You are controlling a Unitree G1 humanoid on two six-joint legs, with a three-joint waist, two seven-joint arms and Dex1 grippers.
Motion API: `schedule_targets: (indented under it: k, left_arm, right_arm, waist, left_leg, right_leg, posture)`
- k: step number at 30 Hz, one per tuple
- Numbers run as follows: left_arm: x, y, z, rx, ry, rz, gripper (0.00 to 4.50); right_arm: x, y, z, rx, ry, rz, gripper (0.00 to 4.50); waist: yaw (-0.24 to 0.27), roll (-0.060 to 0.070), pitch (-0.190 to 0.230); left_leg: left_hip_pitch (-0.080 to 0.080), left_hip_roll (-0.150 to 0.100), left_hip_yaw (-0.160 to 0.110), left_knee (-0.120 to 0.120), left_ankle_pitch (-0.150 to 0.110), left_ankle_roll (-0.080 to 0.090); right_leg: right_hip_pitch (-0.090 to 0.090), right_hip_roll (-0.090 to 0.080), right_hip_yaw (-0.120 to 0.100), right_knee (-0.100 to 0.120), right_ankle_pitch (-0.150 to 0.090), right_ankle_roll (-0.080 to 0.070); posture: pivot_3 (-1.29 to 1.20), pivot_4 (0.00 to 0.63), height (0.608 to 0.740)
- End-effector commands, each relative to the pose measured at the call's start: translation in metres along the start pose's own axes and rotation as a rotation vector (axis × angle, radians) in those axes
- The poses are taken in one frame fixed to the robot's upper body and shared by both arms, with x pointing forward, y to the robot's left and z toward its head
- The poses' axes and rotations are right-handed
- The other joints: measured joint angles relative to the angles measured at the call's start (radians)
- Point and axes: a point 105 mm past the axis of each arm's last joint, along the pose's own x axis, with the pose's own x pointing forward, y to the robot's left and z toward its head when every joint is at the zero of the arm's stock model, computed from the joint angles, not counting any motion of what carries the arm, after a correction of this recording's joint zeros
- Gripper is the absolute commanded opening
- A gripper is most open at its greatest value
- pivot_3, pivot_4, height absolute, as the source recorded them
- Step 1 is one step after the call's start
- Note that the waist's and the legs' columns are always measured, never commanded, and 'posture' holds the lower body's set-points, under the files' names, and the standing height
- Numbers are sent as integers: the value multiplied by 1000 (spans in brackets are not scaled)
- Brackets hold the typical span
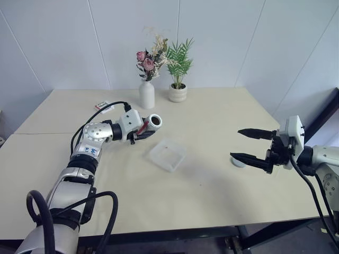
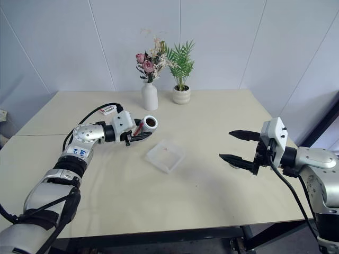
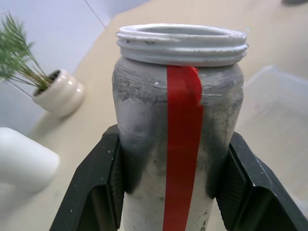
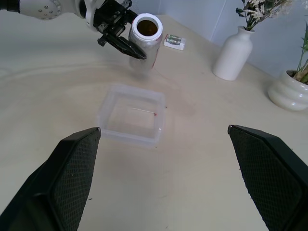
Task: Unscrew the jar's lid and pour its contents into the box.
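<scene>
While I am watching from the head camera, my right gripper (image 1: 248,144) is hanging nearest me with its fingers spread wide and holding nothing, the lid (image 1: 238,162) lying on the table (image 1: 212,190) just below it. Further out, the box (image 1: 167,154) is sitting mid-table. Beyond it my left gripper (image 1: 144,132) is pinching the jar (image 1: 152,123) around its body, tilted, mouth still facing upward. I am judging it rigid, light and rather slick, so gripping mid-body seems safest.
</scene>
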Motion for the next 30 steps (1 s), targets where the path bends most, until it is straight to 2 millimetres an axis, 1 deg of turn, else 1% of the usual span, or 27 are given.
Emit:
schedule_targets:
  k: [1, 2, 3, 4, 5, 6, 7, 9, 12, 13, 15, 16, 18, 20, 22, 25, 27, 28, 30]
  left_arm:
    - [6, 39, 42, 499, 11, 136, 2034]
    - [9, 43, 52, 634, 12, 143, 2034]
    - [13, 49, 65, 812, 10, 161, 2034]
    - [18, 55, 82, 1037, -2, 178, 2034]
    - [21, 57, 92, 1186, -20, 190, 2034]
    - [23, 60, 104, 1286, -60, 209, 2034]
    - [26, 61, 112, 1388, -83, 205, 2034]
    - [30, 58, 122, 1496, -143, 182, 2034]
    - [43, 46, 115, 1674, -130, 37, 2034]
    - [47, 42, 107, 1710, -90, -27, 2034]
    - [52, 31, 101, 1762, -100, -105, 2034]
    - [55, 28, 91, 1774, -40, -176, 2034]
    - [61, 20, 90, 1822, -51, -227, 2034]
    - [71, 16, 94, 1784, -6, -238, 2034]
    - [76, 16, 98, 1759, 39, -237, 2034]
    - [77, 16, 97, 1722, 57, -240, 2034]
    - [74, 14, 92, 1672, 62, -251, 2034]
    - [72, 16, 86, 1666, 95, -268, 2034]
    - [67, 15, 77, 1602, 117, -290, 2034]
  right_arm:
    - [0, 3, 9, -21, -40, -11, 4463]
    - [1, 3, 9, -16, -44, -14, 4463]
    - [2, 4, 9, -12, -48, -16, 4463]
    - [2, 4, 8, -4, -53, -20, 4463]
    - [3, 4, 8, 1, -57, -23, 4463]
    - [4, 4, 8, 7, -60, -29, 4463]
    - [4, 3, 8, 10, -65, -36, 4463]
    - [5, 3, 8, 14, -74, -48, 4463]
    - [9, 2, 10, 24, -103, -69, 4463]
    - [10, 2, 9, 26, -109, -76, 4463]
    - [12, 3, 8, 28, -113, -82, 4463]
    - [12, 3, 7, 30, -117, -88, 4463]
    - [13, 2, 8, 32, -131, -101, 4463]
    - [15, 1, 9, 40, -155, -117, 4463]
    - [16, 3, 9, 44, -164, -123, 4463]
    - [16, 4, 8, 47, -168, -129, 4463]
    - [15, 3, 8, 47, -169, -136, 4463]
    - [15, 3, 8, 48, -169, -137, 4463]
    - [15, 4, 8, 52, -170, -135, 4463]
  waist:
    - [2, 0, 0]
    - [3, 0, 0]
    - [4, -1, 0]
    - [5, -1, 1]
    - [6, -1, 1]
    - [8, -1, 1]
    - [10, -2, 1]
    - [14, -1, 1]
    - [19, -2, 1]
    - [20, -2, 1]
    - [19, -3, 1]
    - [20, -3, 2]
    - [21, -3, 2]
    - [25, -3, 2]
    - [28, -3, 2]
    - [29, -3, 2]
    - [24, -3, 2]
    - [23, -3, 2]
    - [22, -3, 2]
  left_leg:
    - [0, 0, 0, 0, 0, 0]
    - [0, -1, 0, 0, 0, 0]
    - [0, -1, 1, 0, 0, 0]
    - [-1, -1, 1, 0, 0, 0]
    - [-1, -1, 2, 0, 0, 0]
    - [-1, -2, 2, -1, 0, 0]
    - [-1, -2, 3, -1, 0, 0]
    - [-1, -4, 6, -2, -1, 1]
    - [0, -5, 11, -1, -3, 3]
    - [0, -5, 12, -2, -3, 3]
    - [0, -5, 14, -2, -3, 3]
    - [0, -5, 15, -2, -3, 3]
    - [-1, -5, 17, -4, -3, 4]
    - [-1, -5, 18, -3, -4, 4]
    - [-1, -5, 19, -3, -4, 4]
    - [-1, -5, 19, -3, -5, 6]
    - [-1, -5, 20, -3, -6, 6]
    - [-1, -5, 20, -3, -6, 6]
    - [0, -5, 21, -3, -6, 6]
  right_leg:
    - [0, 0, 0, 0, 0, 0]
    - [0, 0, 1, -1, 0, 1]
    - [0, 0, 2, -1, 1, 1]
    - [0, 0, 2, -2, 1, 2]
    - [0, -1, 3, -3, 2, 3]
    - [0, -1, 4, -5, 2, 4]
    - [1, -1, 5, -7, 3, 5]
    - [1, -3, 7, -9, 3, 7]
    - [0, -4, 11, -9, 2, 9]
    - [0, -4, 11, -9, 2, 9]
    - [-2, -3, 13, -9, 2, 9]
    - [-3, -3, 14, -9, 2, 9]
    - [-5, -3, 16, -9, 2, 9]
    - [-5, -3, 17, -9, 1, 10]
    - [-4, -3, 18, -10, 1, 10]
    - [-5, -3, 18, -11, 1, 10]
    - [-5, -3, 19, -11, 1, 10]
    - [-5, -3, 20, -10, 1, 10]
    - [-5, -3, 20, -9, 1, 10]
  posture:
    - [0, 150, 740]
    - [0, 150, 740]
    - [0, 150, 740]
    - [0, 150, 740]
    - [0, 150, 740]
    - [0, 150, 740]
    - [0, 150, 740]
    - [0, 150, 740]
    - [0, 150, 740]
    - [0, 150, 740]
    - [0, 150, 740]
    - [0, 150, 740]
    - [0, 150, 740]
    - [0, 150, 740]
    - [0, 150, 740]
    - [0, 150, 740]
    - [0, 150, 740]
    - [0, 150, 740]
    - [0, 150, 740]
